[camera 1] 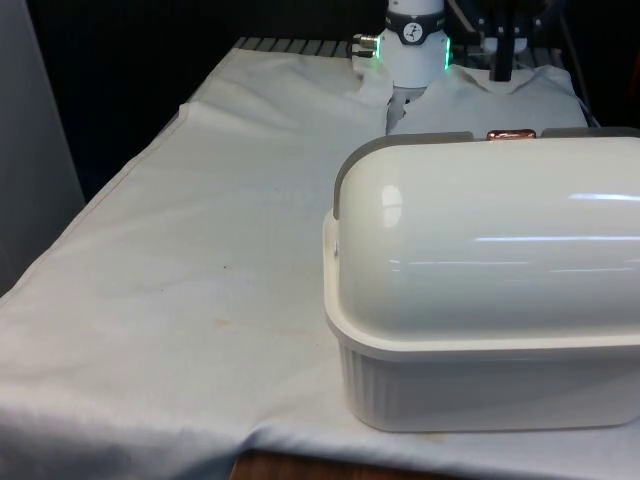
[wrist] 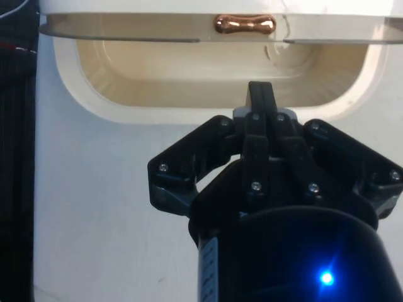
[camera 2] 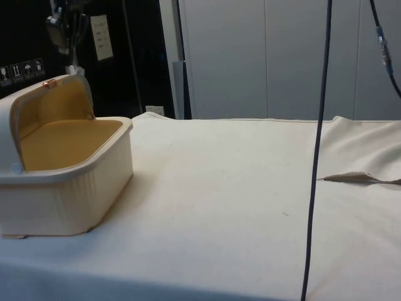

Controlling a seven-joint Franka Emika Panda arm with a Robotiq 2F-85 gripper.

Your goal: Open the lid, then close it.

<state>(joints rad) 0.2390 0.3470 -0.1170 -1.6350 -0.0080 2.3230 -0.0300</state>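
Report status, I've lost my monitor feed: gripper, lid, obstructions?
Gripper shut, empty, hovering by the bread box opening. Lid rolled open, copper handle up. Nothing blocking.

We see the bread box at one end of the table, lid rolled back, mouth unobstructed; a black cable hangs across the open cloth.
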